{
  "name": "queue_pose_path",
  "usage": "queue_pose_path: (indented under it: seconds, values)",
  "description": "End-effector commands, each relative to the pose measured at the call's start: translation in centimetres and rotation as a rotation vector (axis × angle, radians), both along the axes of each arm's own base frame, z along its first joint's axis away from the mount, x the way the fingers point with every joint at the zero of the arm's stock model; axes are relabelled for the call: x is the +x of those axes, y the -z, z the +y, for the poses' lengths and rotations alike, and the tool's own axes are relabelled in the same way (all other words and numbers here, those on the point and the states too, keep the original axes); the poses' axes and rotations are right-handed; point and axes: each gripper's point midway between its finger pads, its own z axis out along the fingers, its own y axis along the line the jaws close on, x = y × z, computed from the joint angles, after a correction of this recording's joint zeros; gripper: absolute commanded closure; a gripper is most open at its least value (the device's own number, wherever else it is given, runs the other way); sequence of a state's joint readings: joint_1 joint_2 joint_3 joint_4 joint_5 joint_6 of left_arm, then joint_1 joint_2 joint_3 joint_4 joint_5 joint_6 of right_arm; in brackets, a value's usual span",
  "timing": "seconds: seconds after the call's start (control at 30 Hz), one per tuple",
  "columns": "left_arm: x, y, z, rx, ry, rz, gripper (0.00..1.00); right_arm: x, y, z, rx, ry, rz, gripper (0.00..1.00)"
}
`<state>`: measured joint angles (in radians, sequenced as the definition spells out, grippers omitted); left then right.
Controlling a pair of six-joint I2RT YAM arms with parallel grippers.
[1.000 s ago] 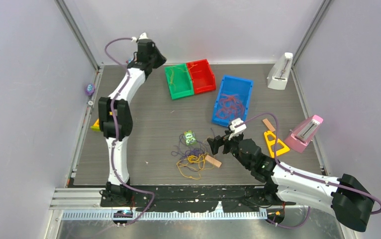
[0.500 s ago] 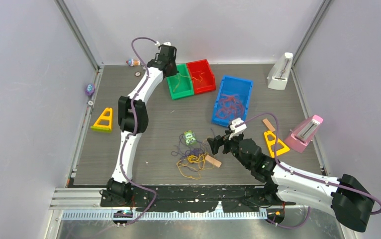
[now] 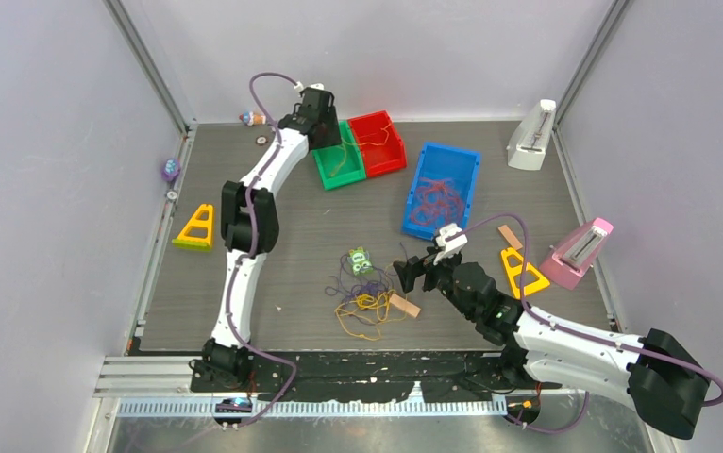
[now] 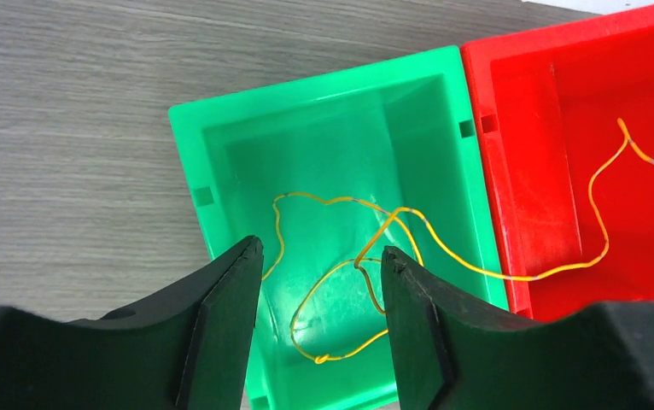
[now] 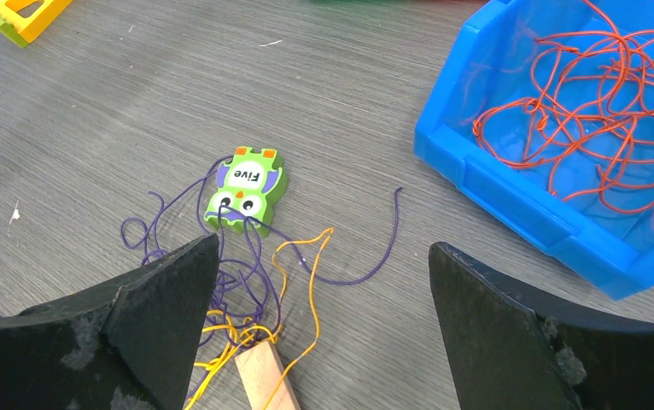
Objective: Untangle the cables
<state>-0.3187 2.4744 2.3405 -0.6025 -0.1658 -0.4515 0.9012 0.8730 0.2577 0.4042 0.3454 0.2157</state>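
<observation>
A tangle of purple and yellow cables [image 3: 362, 297] lies mid-table, also shown in the right wrist view as purple and yellow cables [image 5: 247, 282]. My right gripper [image 3: 414, 274] [image 5: 324, 256] hangs just right of it, open wide and empty. Orange-red cables [image 5: 588, 111] fill the blue bin [image 3: 452, 151]. One yellow cable [image 4: 341, 202] lies loose in the green bin [image 4: 306, 90] and trails over the rim into the red bin [image 4: 528, 154]. My left gripper [image 3: 325, 118] [image 4: 322, 256] hovers over the green bin, open, with nothing pinched between its fingers.
A green owl toy [image 5: 242, 188] and a wooden block [image 5: 264, 380] sit in the tangle. Yellow triangles [image 3: 197, 226] [image 3: 520, 269] lie left and right. A white stand [image 3: 532, 137] and a pink stand [image 3: 580, 250] are at the right edge.
My left arm has come down over the green bin and is still moving. The right arm has not moved.
</observation>
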Motion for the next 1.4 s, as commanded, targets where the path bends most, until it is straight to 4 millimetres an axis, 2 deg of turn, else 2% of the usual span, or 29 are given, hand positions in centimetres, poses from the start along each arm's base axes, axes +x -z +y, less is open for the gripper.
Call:
queue_pose_path:
  seconds: [0.0,0.2,0.33,0.5,0.73,0.97,1.0,1.07,1.13,1.17,1.2,1.23,1.37]
  values:
    - [-0.3,-6.3,2.3,0.05,-0.057,-0.108,0.45,0.4,-1.5,0.4,0.055,0.004,-0.036,0.03]
    - [-1.1,-7.6,1.7,0.012,-0.024,-0.146,0.41,0.4,-1.6,0.4,0.056,0.002,-0.038,0.03]
    - [-1.7,-7.9,3.2,0.065,-0.07,-0.137,0.4,0.3,-1.6,0.3,0.055,0.002,-0.037,0.03]
    - [-1.7,-5.8,3.3,0.087,-0.076,-0.072,0.35,0.3,-1.6,0.3,0.058,0.001,-0.038,0.03]
    - [-1.2,-1.3,2.4,0.062,-0.053,0.04,0.36,0.3,-1.6,0.2,0.058,0.004,-0.039,0.03]
    - [-2.1,0.3,3.8,0.025,-0.082,0.12,0.51,0.3,-1.7,0.2,0.062,0.003,-0.041,0.03]
    - [-2.3,0.2,3.9,0.028,-0.08,0.125,0.62,0.3,-1.7,0.2,0.063,0.004,-0.041,0.03]
    - [-2.6,0.0,4.1,0.031,-0.067,0.128,0.98,0.3,-1.7,0.2,0.061,0.004,-0.04,0.03]
    - [-3.0,-0.9,4.5,0.04,-0.072,0.113,1.0,0.3,-1.7,0.2,0.061,0.005,-0.04,0.03]
    - [-3.5,-2.3,4.8,0.042,-0.073,0.087,1.0,0.3,-1.7,0.1,0.062,0.006,-0.04,0.03]
    - [-4.1,-2.9,5.2,0.048,-0.081,0.074,1.0,0.3,-1.6,0.1,0.061,0.005,-0.039,0.02]
    - [-5.1,-2.5,5.7,0.058,-0.089,0.082,1.0,0.3,-1.7,0.1,0.06,0.007,-0.04,0.02]
    - [-9.1,-3.7,7.3,0.059,-0.127,0.05,1.0,0.3,-1.7,0.1,0.063,0.005,-0.04,0.02]
